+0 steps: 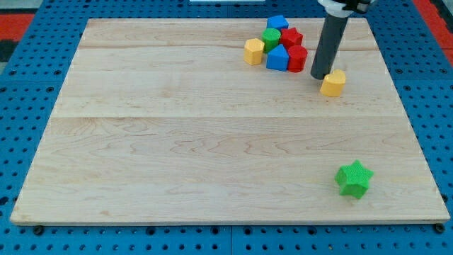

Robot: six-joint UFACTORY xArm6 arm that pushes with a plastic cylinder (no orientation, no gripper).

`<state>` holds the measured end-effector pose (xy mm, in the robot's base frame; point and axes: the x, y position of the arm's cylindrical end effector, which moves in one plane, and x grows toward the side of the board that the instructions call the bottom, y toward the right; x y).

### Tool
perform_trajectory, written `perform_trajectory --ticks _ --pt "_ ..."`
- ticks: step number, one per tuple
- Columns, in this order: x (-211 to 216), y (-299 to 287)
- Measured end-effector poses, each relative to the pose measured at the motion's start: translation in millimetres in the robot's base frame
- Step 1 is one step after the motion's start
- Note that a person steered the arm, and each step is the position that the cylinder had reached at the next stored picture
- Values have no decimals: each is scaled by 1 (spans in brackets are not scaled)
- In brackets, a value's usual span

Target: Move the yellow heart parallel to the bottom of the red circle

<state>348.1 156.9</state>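
The yellow heart [333, 82] lies near the view's top right. My tip [319, 75] is touching or nearly touching its upper left side. The red circle [298, 57] sits just left of the rod, at the right end of a tight cluster of blocks. The heart's top is about level with the red circle's lower edge, and the heart is to its right.
The cluster holds a yellow hexagon [253, 52], a green block [271, 37], a blue block [277, 23], a red block [291, 37] and a blue block [277, 58]. A green star [353, 178] lies at the lower right. The wooden board [177, 142] is ringed by blue pegboard.
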Motion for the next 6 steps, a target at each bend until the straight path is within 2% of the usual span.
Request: perform_trajectory --ticks 1,2,3,6 --pt "-25 19" --pt "-16 35" --pt "7 21" --pt "29 32"
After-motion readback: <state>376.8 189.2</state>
